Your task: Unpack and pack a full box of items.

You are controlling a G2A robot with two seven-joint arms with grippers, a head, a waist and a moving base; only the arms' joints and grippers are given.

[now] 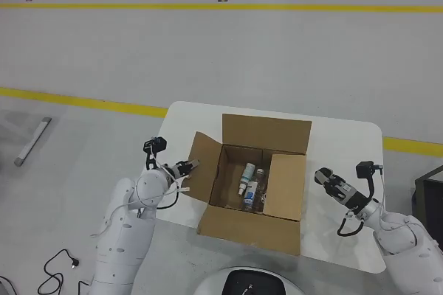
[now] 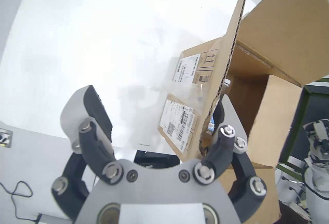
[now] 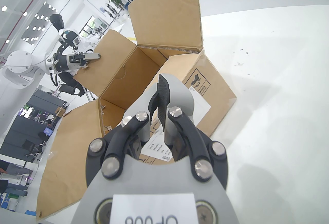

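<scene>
On the white table [image 1: 340, 136]: open cardboard box [image 1: 247, 225], one gripper at its flap

Top view: set at the table's middle, three flaps spread outward, the right one folded inward, small bottles [image 1: 249, 181] lying inside. At the outer edge of the left flap [image 1: 207, 173], the left gripper [image 1: 192, 164]; off the box's right side, near but apart, the right gripper [image 1: 326, 179].

Left wrist view: fingers [image 2: 99, 106] spread, the flap's edge between them, hard by one finger; contact impossible to tell.

Right wrist view: pads [image 3: 162, 96] pressed together, face to face. Ahead, the box's open mouth; across it, the left gripper at the far flap.
</scene>
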